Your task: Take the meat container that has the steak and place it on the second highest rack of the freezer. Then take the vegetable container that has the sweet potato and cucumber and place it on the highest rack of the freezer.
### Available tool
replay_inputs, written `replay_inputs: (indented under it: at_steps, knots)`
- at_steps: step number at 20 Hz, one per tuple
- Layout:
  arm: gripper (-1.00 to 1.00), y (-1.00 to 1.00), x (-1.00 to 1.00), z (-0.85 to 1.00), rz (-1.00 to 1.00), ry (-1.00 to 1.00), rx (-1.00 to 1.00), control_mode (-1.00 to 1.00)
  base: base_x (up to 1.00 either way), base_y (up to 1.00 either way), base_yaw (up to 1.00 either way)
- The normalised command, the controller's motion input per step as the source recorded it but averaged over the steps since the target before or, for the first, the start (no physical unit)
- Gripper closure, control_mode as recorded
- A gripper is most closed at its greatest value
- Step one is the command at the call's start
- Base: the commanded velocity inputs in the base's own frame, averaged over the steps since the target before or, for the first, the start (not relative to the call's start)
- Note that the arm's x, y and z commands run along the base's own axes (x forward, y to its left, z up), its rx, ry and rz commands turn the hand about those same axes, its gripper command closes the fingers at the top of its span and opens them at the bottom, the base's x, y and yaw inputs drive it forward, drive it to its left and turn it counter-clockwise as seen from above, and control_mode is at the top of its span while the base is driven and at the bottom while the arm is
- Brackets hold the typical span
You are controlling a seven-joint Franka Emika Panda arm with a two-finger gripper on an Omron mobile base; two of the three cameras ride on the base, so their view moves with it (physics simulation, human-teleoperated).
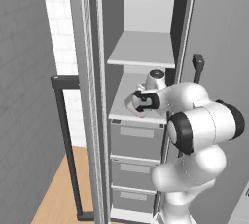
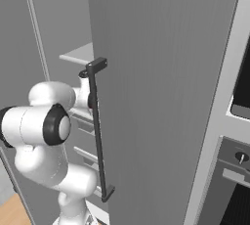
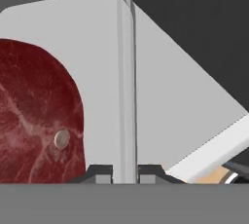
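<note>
The freezer (image 1: 141, 47) stands open, its light-grey shelves showing. My gripper (image 1: 139, 102) reaches in just above the second highest rack (image 1: 121, 106), under the highest rack (image 1: 143, 50). It is shut on the thin upright wall of the white meat container (image 3: 97, 47), which runs between the fingertips (image 3: 103, 173) in the hand view, where the gripper (image 3: 125, 173) rises at the bottom. The steak (image 3: 34, 116), dark red with pale marbling, lies inside the container to the left of that wall. A bit of red shows at the hand (image 1: 140, 111). The vegetable container is out of view.
Stacked drawers (image 1: 136, 142) sit under the lower rack. The open freezer door (image 1: 90, 96) with its dark bar handle (image 1: 65, 135) stands on the left. A tall grey door panel (image 2: 166, 72) with a bar handle (image 2: 97, 131) closes in on the right, beside the wall oven (image 2: 239, 170).
</note>
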Motion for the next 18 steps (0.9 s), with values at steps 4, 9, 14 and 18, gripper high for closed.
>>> replay_inputs:
  at_steps: [4, 9, 14, 18]
  knots:
    - [1.0, 0.0, 0.58, -0.02, -0.07, 0.0, 0.0, -1.0, 0.0, 0.0, 0.0]
    - [-1.0, 0.0, 0.45, -0.25, -0.03, 0.0, 0.0, -1.0, 0.0, 0.0, 0.0]
    - [-1.0, 0.03, 0.03, -0.26, 0.0, -0.14, -0.01, -1.0, 0.0, 0.0, 0.0]
    - [-1.0, 0.31, -0.51, -0.01, 0.0, -0.4, -0.06, -1.0, 0.0, 0.0, 0.0]
